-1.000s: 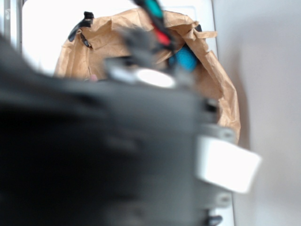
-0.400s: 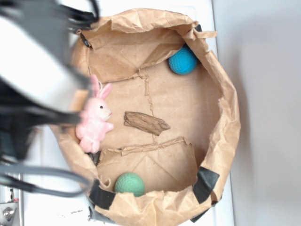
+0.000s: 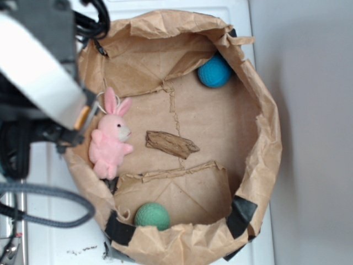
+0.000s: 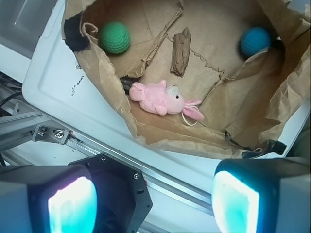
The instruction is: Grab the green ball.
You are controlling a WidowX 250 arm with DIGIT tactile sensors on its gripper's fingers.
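Observation:
The green ball (image 3: 151,215) (image 4: 115,37) lies inside a crumpled brown paper bag (image 3: 265,138) (image 4: 286,87), in its near corner by a folded flap. In the wrist view my gripper (image 4: 153,204) hangs high above the white table, outside the bag's edge and far from the ball. It is open, and nothing lies between its two glowing pads (image 4: 73,206). In the exterior view my arm (image 3: 38,83) fills the upper left, beside the bag's left rim.
The bag also holds a blue ball (image 3: 214,72) (image 4: 255,41), a pink plush bunny (image 3: 110,141) (image 4: 163,99) and a piece of wood (image 3: 171,144) (image 4: 181,44). A black mount (image 4: 121,194) and an aluminium rail (image 4: 48,133) lie below the gripper. Cables (image 3: 49,212) run at the left.
My arm, which blocked most of the exterior view a second ago, has swung off to the left and uncovered the whole bag. The things in the bag have not moved.

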